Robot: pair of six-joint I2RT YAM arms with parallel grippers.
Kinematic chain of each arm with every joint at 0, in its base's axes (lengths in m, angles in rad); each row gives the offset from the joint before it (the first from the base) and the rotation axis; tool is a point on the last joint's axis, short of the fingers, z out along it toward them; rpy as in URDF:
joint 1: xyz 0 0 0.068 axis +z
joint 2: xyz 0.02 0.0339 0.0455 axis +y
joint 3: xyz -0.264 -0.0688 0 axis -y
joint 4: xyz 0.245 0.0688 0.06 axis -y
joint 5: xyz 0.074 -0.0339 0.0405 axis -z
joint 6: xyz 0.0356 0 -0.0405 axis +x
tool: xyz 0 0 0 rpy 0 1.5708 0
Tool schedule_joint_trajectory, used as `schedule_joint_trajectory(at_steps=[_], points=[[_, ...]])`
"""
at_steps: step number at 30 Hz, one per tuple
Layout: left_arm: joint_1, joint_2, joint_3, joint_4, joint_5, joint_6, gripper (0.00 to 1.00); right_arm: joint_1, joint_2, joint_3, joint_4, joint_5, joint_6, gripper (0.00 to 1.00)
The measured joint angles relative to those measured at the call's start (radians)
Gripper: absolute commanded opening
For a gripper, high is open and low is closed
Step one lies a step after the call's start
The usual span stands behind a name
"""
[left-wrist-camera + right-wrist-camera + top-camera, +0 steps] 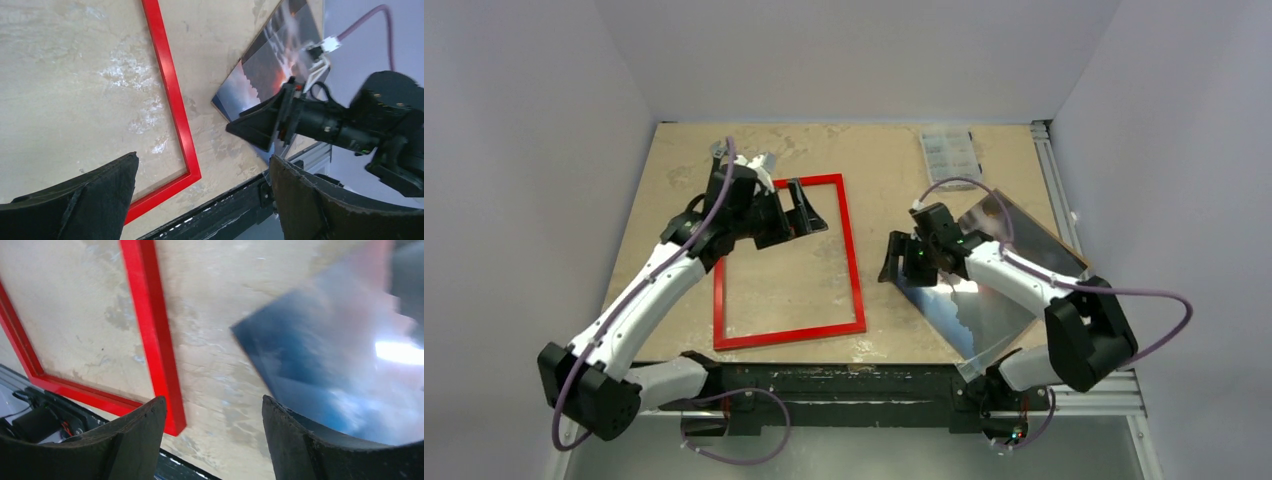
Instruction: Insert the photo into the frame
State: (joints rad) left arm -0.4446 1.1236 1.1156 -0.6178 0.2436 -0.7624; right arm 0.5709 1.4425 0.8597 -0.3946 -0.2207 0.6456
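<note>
The red frame (pixel 855 262) lies flat on the table left of centre, and bare tabletop shows through it. It also shows in both wrist views (pixel 172 100) (pixel 150 325). The glossy photo (pixel 999 300) lies picture side up at the right, its near corner reaching the table's front edge; its blue and orange print shows in the wrist views (pixel 260 75) (pixel 340 360). My left gripper (pixel 796 215) (pixel 204 159) hovers open over the frame's upper right part, holding nothing. My right gripper (pixel 894 262) (pixel 214 400) stands open over the bare strip between frame and photo, beside the photo's left corner.
A clear plastic box (pixel 949 155) lies at the back right of the table. A metal rail (pixel 1054 190) runs along the table's right side, and a dark bar (pixel 844 375) along the near edge. Grey walls enclose three sides.
</note>
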Motion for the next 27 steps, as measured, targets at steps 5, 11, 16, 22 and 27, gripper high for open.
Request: schedule_joint_trajectory(at_steps=[5, 11, 16, 22, 27], points=[[-0.084, 0.183, 0.006, 0.037, -0.003, -0.013, 1.00, -0.131, -0.144, -0.085, -0.051, -0.003, 0.000, 0.71], [-0.215, 0.422, 0.118, 0.057, -0.014, -0.023, 1.00, -0.269, -0.293, -0.122, -0.137, 0.005, -0.011, 0.71], [-0.306, 0.596, 0.260, 0.088, -0.016, -0.023, 1.00, -0.333, -0.340, -0.140, -0.217, 0.060, -0.019, 0.76], [-0.370, 0.731, 0.336, 0.132, -0.015, -0.031, 0.99, -0.401, -0.350, -0.153, -0.283, 0.163, -0.014, 0.85], [-0.375, 0.761, 0.345, 0.134, -0.016, -0.031, 0.99, -0.426, -0.302, -0.157, -0.270, 0.214, -0.006, 0.83]])
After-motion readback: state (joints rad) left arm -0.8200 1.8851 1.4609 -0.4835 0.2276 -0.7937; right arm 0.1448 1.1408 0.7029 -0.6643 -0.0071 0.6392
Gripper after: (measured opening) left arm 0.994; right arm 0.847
